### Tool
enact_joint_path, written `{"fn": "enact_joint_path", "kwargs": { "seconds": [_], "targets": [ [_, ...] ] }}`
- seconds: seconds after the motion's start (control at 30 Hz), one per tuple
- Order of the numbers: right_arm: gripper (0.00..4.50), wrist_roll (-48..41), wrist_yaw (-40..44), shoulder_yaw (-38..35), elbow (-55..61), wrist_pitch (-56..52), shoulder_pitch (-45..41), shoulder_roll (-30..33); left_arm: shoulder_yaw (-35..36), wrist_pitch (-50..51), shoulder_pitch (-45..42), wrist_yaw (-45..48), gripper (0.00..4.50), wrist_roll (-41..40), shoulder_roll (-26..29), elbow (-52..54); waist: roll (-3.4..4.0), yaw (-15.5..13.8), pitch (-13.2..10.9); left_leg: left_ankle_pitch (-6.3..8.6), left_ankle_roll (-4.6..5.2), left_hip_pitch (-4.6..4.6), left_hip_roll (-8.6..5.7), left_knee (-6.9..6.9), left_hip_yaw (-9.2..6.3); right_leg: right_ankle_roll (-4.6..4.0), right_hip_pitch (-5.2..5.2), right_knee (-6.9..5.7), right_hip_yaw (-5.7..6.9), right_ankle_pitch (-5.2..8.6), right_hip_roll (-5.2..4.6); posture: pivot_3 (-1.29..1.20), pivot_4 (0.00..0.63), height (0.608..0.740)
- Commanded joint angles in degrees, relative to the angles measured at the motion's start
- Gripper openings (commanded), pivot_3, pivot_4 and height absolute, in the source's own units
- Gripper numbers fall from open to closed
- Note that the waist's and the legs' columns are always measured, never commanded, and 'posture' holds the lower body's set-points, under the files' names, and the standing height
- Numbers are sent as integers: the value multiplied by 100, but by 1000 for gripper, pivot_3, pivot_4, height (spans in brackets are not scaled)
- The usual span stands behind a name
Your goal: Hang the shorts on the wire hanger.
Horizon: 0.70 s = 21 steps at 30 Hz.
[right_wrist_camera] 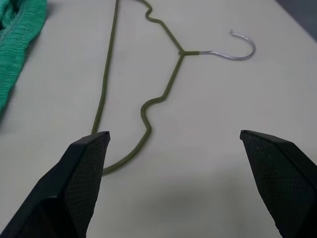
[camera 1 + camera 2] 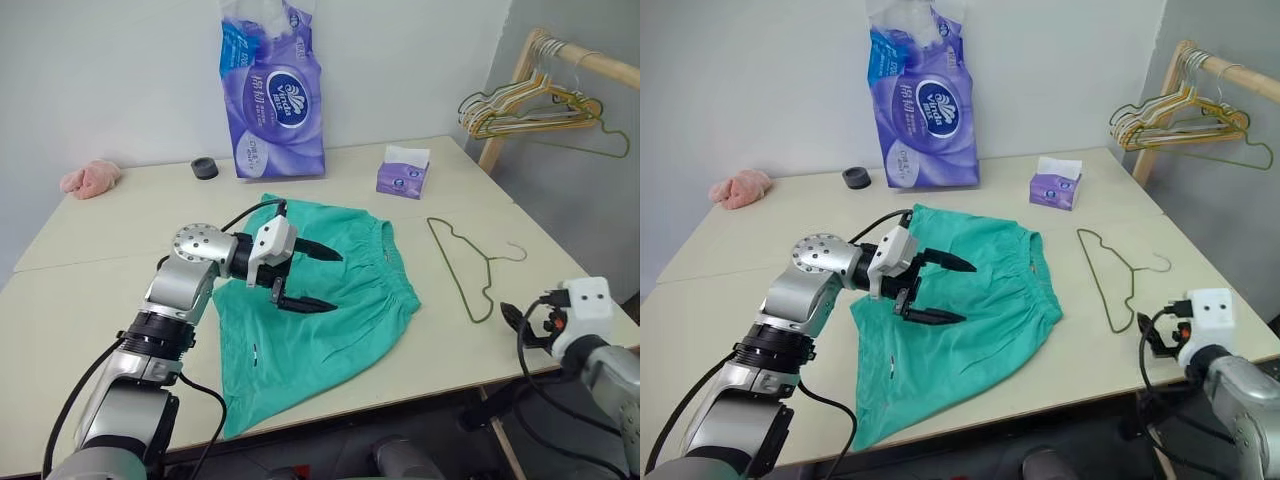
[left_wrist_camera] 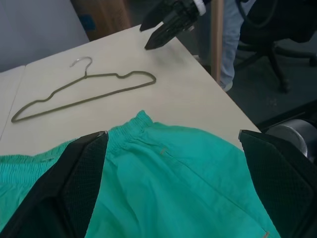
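A big pale table [image 2: 120,205] fills most of the head view. In the middle of it lie the shorts [image 2: 330,320], teal-green and flat, with the bunchy waistband toward the right side. A tall purple pack of tissue rolls [image 2: 272,95] stands at the top middle, by the wall. At the upper right, a bunch of gold and green hangers [image 2: 530,110] hangs on a wooden rail [image 2: 590,60].

The left gripper [image 2: 305,275] sits in the middle of the picture, just above the shorts, pointing to the right. Its two black fingers are spread wide with nothing between them. The right gripper [image 2: 520,320] is at the lower right, near the table edge. Its fingers are spread wide too, with nothing in them.

The wire hanger [image 2: 462,265] lies flat on the table, right of the shorts and apart from them. It is thin and olive-green with a silvery hook.

A small purple tissue box [image 2: 403,172] sits right of the tall pack. A pink cloth [image 2: 90,178] lies at the far left. A little black ring [image 2: 204,168] sits left of the pack.
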<state>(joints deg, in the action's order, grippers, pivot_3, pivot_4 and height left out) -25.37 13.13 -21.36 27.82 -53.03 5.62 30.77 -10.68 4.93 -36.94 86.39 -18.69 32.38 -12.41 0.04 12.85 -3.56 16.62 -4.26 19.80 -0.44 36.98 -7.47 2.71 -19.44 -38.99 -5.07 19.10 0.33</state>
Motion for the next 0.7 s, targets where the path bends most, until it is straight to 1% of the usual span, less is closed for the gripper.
{"fn": "enact_joint_path", "kwargs": {
  "seconds": [0.03,0.2,0.33,0.57,0.67,0.7],
  "targets": [
    [4500,33,-100,61,-172,-324,-390,62,48,-160,-100,75,4480,-25,-4,-2,-4,7,-3,0,0,7,0,0,1,0,-11,0,-2,0,0,-308,46,740],
    [4500,333,-97,582,-655,-455,-786,155,44,-294,-7,-5,4480,13,-69,-47,-9,30,-11,6,10,12,0,-1,10,-1,-20,1,-17,-1,-2,-312,49,740],
    [4500,538,-4,819,-978,-413,-991,266,60,-291,30,-32,4480,8,-103,-41,-10,42,-22,8,13,12,0,-1,13,0,-23,1,-20,0,-2,-315,51,740],
    [4500,721,469,1239,-1607,-544,-1384,771,70,-314,143,-142,4480,14,-177,-8,-27,123,-41,8,13,9,0,1,21,3,-22,1,-28,-2,-3,-310,54,740],
    [3890,575,793,1358,-1775,-796,-1539,907,84,-329,164,-176,4500,23,-203,-16,-31,134,-43,8,14,10,1,0,20,3,-22,1,-26,-2,-3,-307,54,740],
    [3605,501,914,1393,-1867,-927,-1632,923,90,-344,166,-198,4500,31,-215,-27,-32,138,-44,8,14,10,2,1,20,3,-22,1,-27,-2,-3,-303,54,740]
  ]
}}
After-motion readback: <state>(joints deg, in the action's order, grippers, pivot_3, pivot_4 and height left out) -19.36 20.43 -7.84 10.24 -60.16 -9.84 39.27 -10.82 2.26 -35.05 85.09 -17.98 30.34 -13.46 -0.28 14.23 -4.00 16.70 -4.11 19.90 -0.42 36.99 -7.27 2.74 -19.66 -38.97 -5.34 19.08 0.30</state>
